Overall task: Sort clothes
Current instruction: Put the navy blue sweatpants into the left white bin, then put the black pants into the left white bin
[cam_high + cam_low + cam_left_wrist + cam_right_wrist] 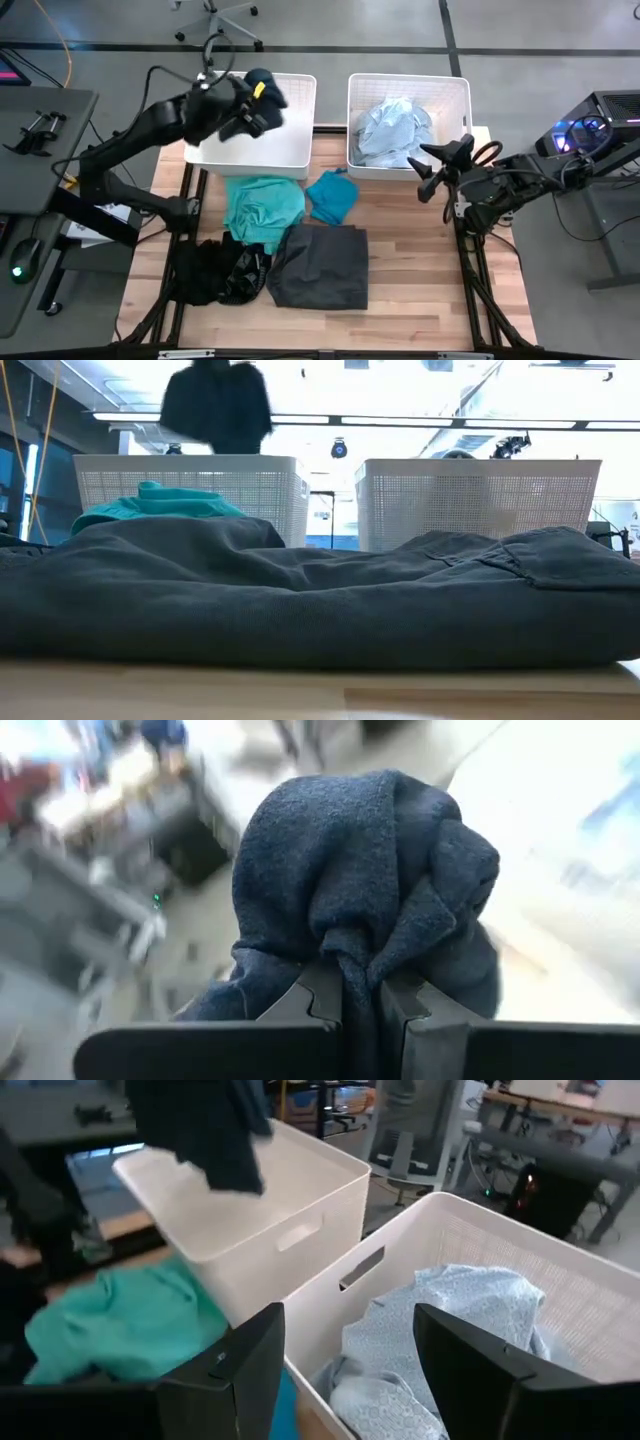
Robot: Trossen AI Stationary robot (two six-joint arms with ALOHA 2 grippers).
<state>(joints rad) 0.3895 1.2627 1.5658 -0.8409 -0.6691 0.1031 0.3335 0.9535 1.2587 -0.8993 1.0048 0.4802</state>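
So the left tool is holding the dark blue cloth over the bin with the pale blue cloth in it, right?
Not quite. The left tool holds the dark blue cloth over the other bin; the bin with the pale blue cloth is beside it, as the high view shows.

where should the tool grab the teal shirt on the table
Come straight down on the teal shirt and pinch its bunched upper folds near the left bin. It lies crumpled, so raised creases give a hold; its lower edge meets the dark grey garment.
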